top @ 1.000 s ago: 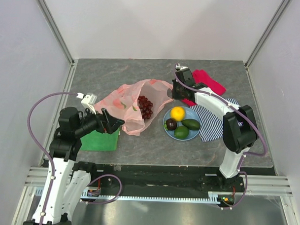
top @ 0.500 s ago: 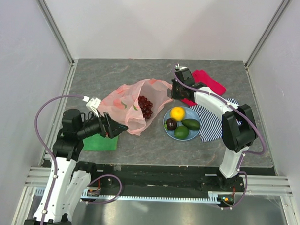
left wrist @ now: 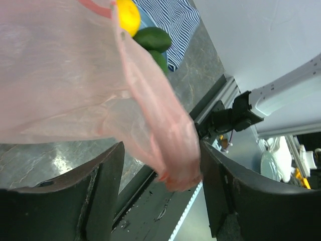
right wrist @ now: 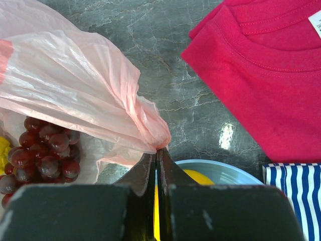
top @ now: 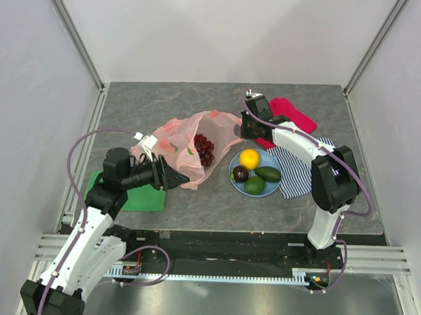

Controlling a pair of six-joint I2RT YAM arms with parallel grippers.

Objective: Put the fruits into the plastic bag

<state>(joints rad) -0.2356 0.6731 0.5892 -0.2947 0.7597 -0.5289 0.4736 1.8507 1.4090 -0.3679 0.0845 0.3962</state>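
The pink plastic bag (top: pixel 176 146) lies open at mid-table with the dark red grape bunch (top: pixel 204 150) inside. My right gripper (top: pixel 243 134) is shut on the bag's right edge (right wrist: pixel 150 135), holding it up. At the bag's near edge, my left gripper (top: pixel 178 178) has its jaws apart on either side of a hanging fold of the bag (left wrist: pixel 175 155). On the blue plate (top: pixel 254 195) lie the yellow-orange citrus (top: pixel 249 159), the dark round fruit (top: pixel 240 174), the avocado (top: pixel 269 174) and the lime (top: pixel 254 184).
A striped cloth (top: pixel 303 171) lies under the plate's right side. A red folded cloth (top: pixel 291 113) is at the back right. A green cloth (top: pixel 136 196) lies under my left arm near the front-left edge.
My left arm has swung right from above the green cloth to the bag's near edge. Its jaws now straddle a fold of the bag. The right arm has not moved.
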